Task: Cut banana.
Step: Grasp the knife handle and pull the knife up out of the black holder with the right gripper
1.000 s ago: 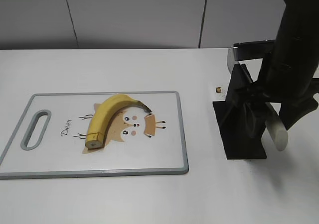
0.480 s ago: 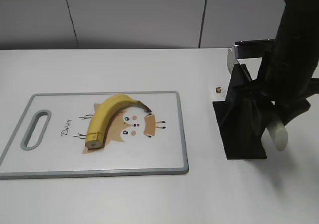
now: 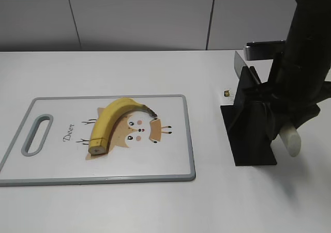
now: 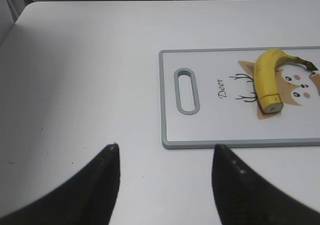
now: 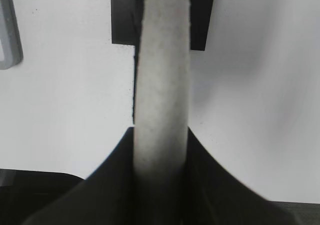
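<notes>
The white bench (image 3: 129,207) carries a grey-rimmed board (image 3: 176,155) toward its left front, printed with a cartoon deer. Toward the right edge a black knife stand (image 3: 252,140) rests on its flat base, and the right arm (image 3: 310,52) comes down over it from the far right corner. The right hand (image 5: 161,150) is clamped on a pale knife handle (image 5: 162,85), a finger pressed against each side; the blade (image 3: 239,67) shows above the stand's far side. The left hand (image 4: 165,160) hovers over bare bench by the left edge, fingers spread wide and holding nothing. The banana (image 3: 111,121) lies on the board across the deer, blunt cut end toward the front edge, dark stem pointing right. A tiny brown speck (image 3: 227,93) sits on the bench just left of the stand.
</notes>
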Robot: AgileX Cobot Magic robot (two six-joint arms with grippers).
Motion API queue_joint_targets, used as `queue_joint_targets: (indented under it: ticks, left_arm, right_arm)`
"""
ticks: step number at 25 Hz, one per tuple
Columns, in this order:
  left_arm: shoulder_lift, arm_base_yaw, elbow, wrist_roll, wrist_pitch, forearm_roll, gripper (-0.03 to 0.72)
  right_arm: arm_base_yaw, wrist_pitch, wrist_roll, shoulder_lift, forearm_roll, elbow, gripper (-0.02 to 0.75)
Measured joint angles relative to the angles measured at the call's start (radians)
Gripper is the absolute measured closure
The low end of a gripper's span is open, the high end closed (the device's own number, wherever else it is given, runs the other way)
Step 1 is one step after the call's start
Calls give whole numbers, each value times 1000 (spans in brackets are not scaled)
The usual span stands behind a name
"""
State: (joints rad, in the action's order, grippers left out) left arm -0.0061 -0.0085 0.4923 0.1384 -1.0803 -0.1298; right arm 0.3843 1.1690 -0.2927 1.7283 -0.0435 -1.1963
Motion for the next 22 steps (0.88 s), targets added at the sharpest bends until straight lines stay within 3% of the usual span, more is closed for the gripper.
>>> queue_joint_targets:
  ticks: [22]
  left_arm:
    - [0,0,0,0,0,0,114]
  right_arm:
    - [0,43,-1,-105,38,-54,575]
